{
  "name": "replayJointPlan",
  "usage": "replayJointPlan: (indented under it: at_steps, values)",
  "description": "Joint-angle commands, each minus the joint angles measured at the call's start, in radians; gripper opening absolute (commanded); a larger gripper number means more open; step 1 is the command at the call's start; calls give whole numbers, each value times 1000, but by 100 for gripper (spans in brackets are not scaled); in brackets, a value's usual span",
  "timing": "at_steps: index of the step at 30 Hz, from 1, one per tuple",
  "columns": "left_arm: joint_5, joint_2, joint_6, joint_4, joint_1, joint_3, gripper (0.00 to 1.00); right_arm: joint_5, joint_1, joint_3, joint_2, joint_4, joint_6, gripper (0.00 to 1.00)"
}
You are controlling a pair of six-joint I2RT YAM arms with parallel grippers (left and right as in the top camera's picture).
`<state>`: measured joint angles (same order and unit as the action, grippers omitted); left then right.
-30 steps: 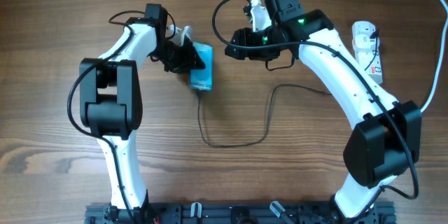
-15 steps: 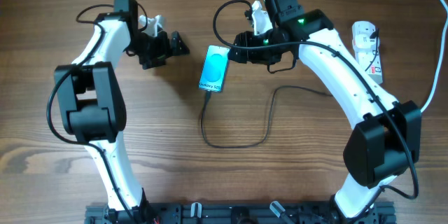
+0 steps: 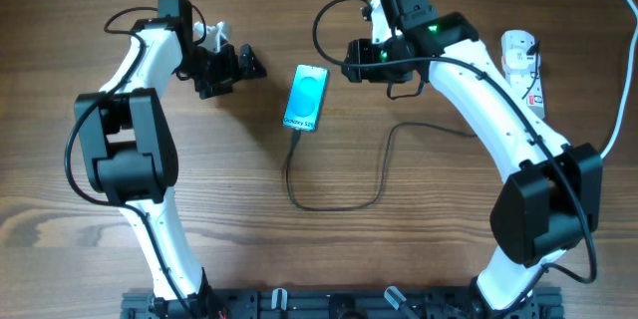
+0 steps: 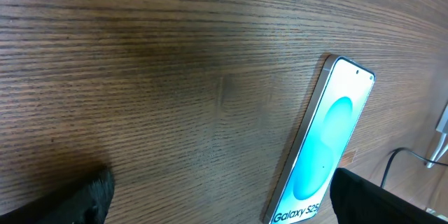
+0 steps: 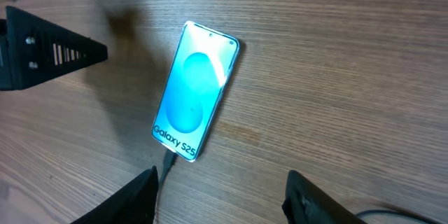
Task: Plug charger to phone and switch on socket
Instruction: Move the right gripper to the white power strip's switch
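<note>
The phone [image 3: 306,98] lies flat on the wooden table with its teal screen lit, also seen in both wrist views [image 4: 325,147] [image 5: 194,87]. The charger's thin black cable [image 3: 334,202] loops across the table, and its small plug [image 5: 168,161] sits at the phone's lower end. My left gripper [image 3: 247,63] stands open to the left of the phone, apart from it, with its fingers [image 4: 77,199] wide. My right gripper [image 3: 351,60] is open just right of the phone's top and holds nothing [image 5: 224,203]. The white socket [image 3: 523,72] lies at the far right.
A thick white lead [image 3: 620,80] runs down the right edge of the table past the socket. The black left gripper [image 5: 49,45] shows at the upper left of the right wrist view. Bare wood surrounds the phone.
My left gripper opened, let go of the phone and drew back to the left. The phone, tilted up before, now lies flat. My right gripper backed slightly to the right.
</note>
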<state>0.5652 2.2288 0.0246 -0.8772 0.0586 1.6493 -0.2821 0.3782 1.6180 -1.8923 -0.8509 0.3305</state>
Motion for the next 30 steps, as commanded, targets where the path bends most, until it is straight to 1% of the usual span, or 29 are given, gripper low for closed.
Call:
replayJointPlan:
  at_steps: [1, 2, 7, 8, 9, 11, 12, 15, 17, 19, 23, 25, 28, 30]
  values:
    - [-122, 47, -6, -1, 12, -28, 100, 20, -45, 61, 30, -56, -14, 58]
    - [-122, 47, -6, -1, 12, -28, 100, 21, -61, 73, 50, -75, -16, 58]
    - [-122, 47, -6, -1, 12, -28, 100, 58, -245, 77, 209, -164, -18, 59]
    - [-122, 47, -6, -1, 12, -28, 100, 57, -349, 77, 246, -200, -27, 59]
    - [-122, 47, -6, -1, 12, -28, 100, 53, -418, 77, 251, -217, -29, 57]
    - [-122, 47, -6, -1, 12, -28, 100, 16, -494, 77, 249, -237, -48, 53]
    - [-122, 47, -6, -1, 12, -28, 100, -23, -548, 77, 249, -251, -92, 50]
    - [-122, 47, -6, -1, 12, -28, 100, -32, -571, 77, 249, -275, -148, 49]
    - [-122, 47, -6, -1, 12, -28, 100, -11, -578, 77, 249, -280, -147, 48]
    - [-122, 47, -6, 50, 11, -28, 100, -10, -601, 77, 249, -294, -147, 48]
    - [-113, 47, -5, 89, 11, -28, 100, -6, -645, 77, 249, -307, -147, 48]
    - [-110, 39, -7, 12, 9, -26, 100, -3, -674, 76, 249, -320, -158, 46]
    - [-104, -47, -102, -63, 19, -10, 100, -3, -724, 76, 249, -338, -182, 38]
    - [-122, -189, -119, -77, 19, -9, 100, -3, -741, 76, 249, -342, -182, 37]
